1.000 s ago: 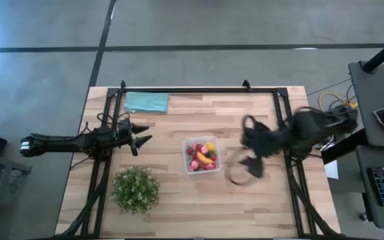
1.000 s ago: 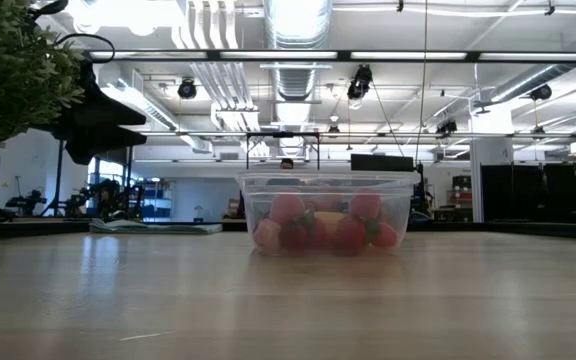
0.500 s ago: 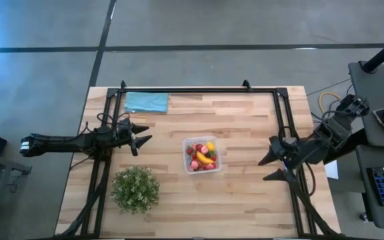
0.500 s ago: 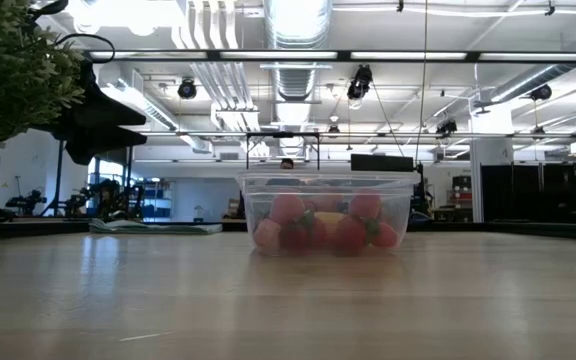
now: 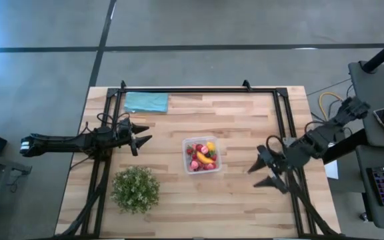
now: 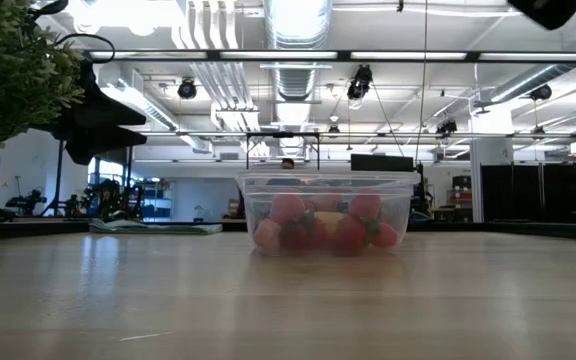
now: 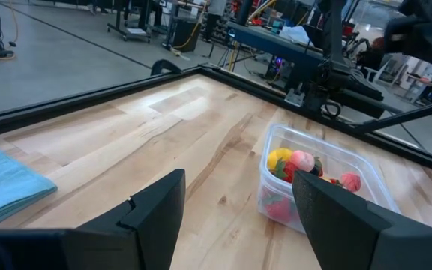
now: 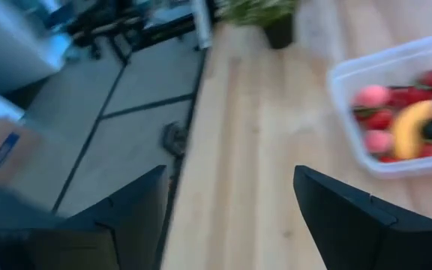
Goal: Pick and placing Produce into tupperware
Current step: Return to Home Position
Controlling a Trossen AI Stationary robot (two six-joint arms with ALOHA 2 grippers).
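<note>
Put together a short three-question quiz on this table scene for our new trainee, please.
1. Fill in: the left gripper hangs over the table's left side with its fingers ____.
2. True or false: the right gripper is shut on a piece of produce.
3. Where does the banana lie? A: bare on the table. B: in the tupperware. C: in the left gripper.
Key: 1 open. 2 false: it is open and empty; the produce sits in the tupperware. 3 B.
</note>
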